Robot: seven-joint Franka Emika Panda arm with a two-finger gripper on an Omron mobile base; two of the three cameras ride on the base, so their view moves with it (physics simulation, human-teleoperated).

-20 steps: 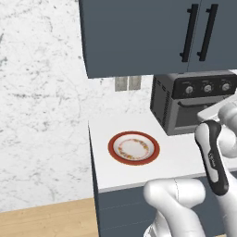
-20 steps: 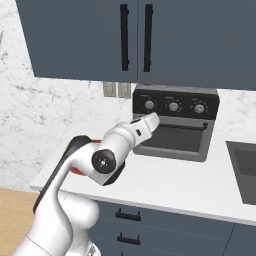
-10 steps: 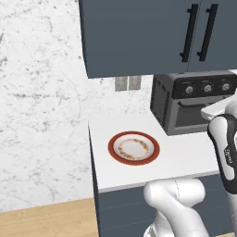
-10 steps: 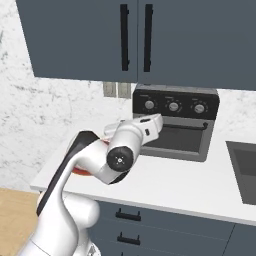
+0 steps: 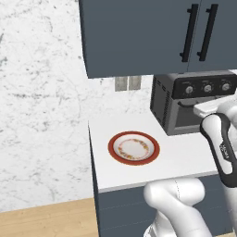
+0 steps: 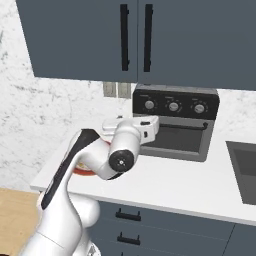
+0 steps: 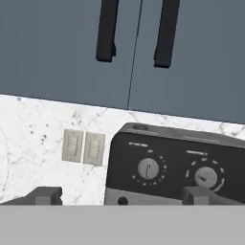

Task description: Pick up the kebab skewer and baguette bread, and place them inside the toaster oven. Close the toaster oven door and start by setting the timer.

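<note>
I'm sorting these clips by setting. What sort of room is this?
A rendered home kitchen, it seems: a toaster oven on a white counter, dark blue wall cabinets above it, and a plate set out beside the oven.

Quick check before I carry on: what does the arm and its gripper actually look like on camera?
The arm is glossy white with rounded links, a black strip along one link and a dark round joint cap with a small centre dot. Faint grey lettering runs down the black strip in the left base view. The gripper ends in two small dark grey, blocky finger tips. No cables show.
</note>
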